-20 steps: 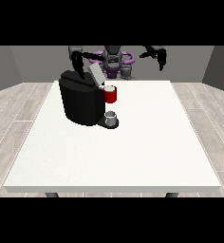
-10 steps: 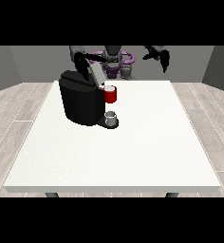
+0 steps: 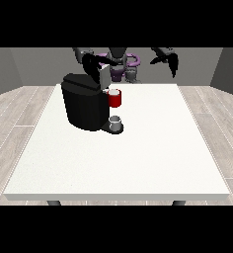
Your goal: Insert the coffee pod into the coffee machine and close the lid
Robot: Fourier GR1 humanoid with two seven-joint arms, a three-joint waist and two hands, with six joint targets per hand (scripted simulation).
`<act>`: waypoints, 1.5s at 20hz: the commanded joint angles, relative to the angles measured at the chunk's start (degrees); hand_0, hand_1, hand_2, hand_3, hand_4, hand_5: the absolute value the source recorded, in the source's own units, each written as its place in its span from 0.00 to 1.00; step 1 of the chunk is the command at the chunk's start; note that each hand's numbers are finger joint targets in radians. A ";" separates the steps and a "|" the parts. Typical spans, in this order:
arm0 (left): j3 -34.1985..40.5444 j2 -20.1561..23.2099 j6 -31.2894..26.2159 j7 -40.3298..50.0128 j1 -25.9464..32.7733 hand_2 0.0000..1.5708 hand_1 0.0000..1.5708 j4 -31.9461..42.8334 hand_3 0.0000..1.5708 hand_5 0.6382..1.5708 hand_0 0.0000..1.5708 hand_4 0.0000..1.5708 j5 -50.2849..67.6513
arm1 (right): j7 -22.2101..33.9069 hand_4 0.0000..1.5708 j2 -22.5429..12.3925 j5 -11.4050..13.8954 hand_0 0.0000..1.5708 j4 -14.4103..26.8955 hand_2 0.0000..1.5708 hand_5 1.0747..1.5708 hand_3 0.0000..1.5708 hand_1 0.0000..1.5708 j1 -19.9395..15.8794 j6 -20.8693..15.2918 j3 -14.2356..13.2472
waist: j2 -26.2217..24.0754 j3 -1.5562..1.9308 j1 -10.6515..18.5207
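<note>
The black coffee machine [image 3: 85,105] stands on the left half of the white table [image 3: 153,153]. Its grey lid [image 3: 104,77] is raised upright above a red round holder [image 3: 115,98] with a pale top; I cannot make out the pod apart from it. A small grey cup [image 3: 115,123] sits on the machine's base under the holder. The hand at the view's left [image 3: 92,67] hangs right behind the lid with its fingers pointing down, at or very near the lid's back. The hand at the view's right [image 3: 171,59] is held high over the table's far edge, fingers relaxed and holding nothing.
The robot's purple and grey torso [image 3: 119,64] stands behind the table's far edge. The white tabletop stretches to the right of the machine and towards the camera.
The hand at the view's left has moved towards the view's right, closing in on the back of the raised lid. The other hand has barely shifted. The lid has swung from leaning back to nearly upright.
</note>
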 commanded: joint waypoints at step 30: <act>-7.27 -2.41 -2.64 -1.52 -9.40 0.00 0.00 -0.79 0.00 1.00 0.00 0.27 -1.80 | 18.88 0.00 -5.84 10.10 0.00 -14.21 0.00 1.00 0.00 0.00 -15.09 -4.30 2.95 | 10.24 -0.06 19.54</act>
